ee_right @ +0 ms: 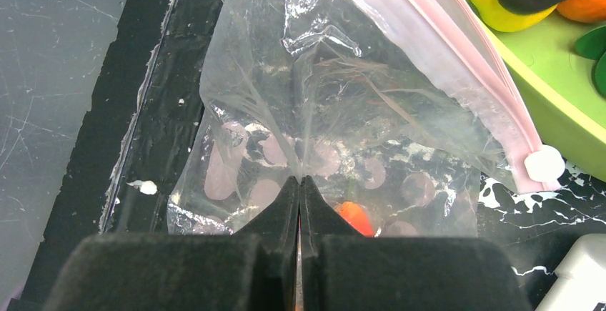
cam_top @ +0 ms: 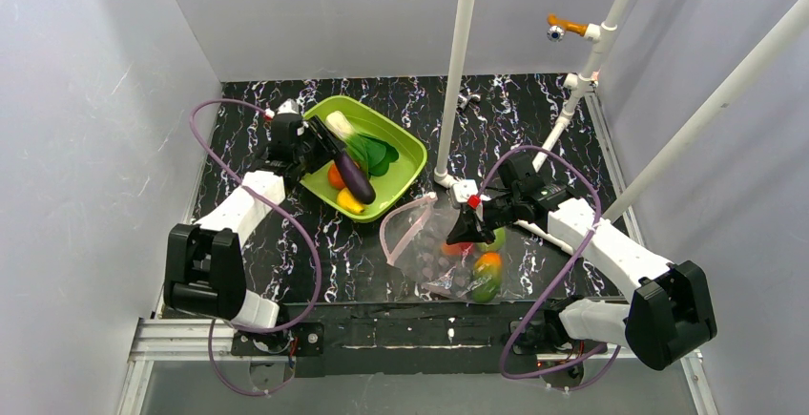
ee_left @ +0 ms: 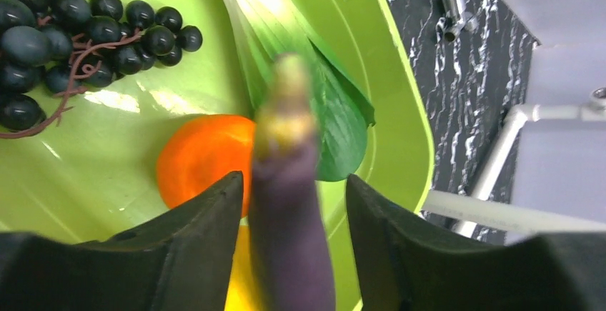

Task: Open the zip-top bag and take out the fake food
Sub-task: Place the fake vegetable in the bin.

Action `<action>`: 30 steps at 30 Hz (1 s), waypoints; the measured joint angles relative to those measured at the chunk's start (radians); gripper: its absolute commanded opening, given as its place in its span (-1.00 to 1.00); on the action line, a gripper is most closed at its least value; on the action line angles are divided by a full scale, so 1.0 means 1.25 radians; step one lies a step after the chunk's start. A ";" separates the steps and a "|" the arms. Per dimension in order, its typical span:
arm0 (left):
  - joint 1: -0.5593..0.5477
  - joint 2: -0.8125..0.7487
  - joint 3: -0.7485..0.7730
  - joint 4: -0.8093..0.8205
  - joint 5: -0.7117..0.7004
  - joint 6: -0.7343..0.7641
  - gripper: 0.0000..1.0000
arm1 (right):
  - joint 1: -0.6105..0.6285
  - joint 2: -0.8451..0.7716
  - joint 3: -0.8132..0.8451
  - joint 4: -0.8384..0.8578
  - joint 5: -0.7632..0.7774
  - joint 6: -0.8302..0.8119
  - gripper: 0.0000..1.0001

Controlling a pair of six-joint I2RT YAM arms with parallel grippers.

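The clear zip-top bag [cam_top: 429,243] [ee_right: 357,111] lies right of the lime-green tray [cam_top: 412,145], its pink zip strip [ee_right: 464,75] toward the tray. Fake food shows inside it: a red piece [ee_right: 354,214], a green apple [cam_top: 496,237] and an orange-green fruit [cam_top: 487,277]. My right gripper [cam_top: 465,229] [ee_right: 300,180] is shut, pinching the bag's plastic. My left gripper [cam_top: 322,155] [ee_left: 293,182] hangs open over the tray. A blurred purple eggplant [ee_left: 289,204] [cam_top: 356,182] sits between its fingers with a gap on the right. Grapes [ee_left: 71,32], an orange [ee_left: 200,157], a leafy green [ee_left: 300,82] and a yellow pear lie in the tray [ee_left: 107,182].
A white upright pole [cam_top: 458,72] stands just behind the bag. A slanted white pipe with coloured taps [cam_top: 596,52] rises at the back right. Grey walls close in on both sides of the black marbled table [cam_top: 286,243].
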 measured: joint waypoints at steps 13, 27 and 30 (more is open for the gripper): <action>0.007 0.005 0.048 -0.078 0.044 0.043 0.96 | -0.006 0.000 0.000 -0.001 -0.001 0.000 -0.97; 0.012 -0.342 -0.170 -0.023 0.273 0.008 0.99 | -0.011 -0.003 0.000 -0.029 -0.023 -0.024 -0.93; 0.012 -0.402 -0.211 -0.042 0.318 -0.016 0.99 | -0.011 -0.006 0.000 -0.043 -0.027 -0.038 -0.90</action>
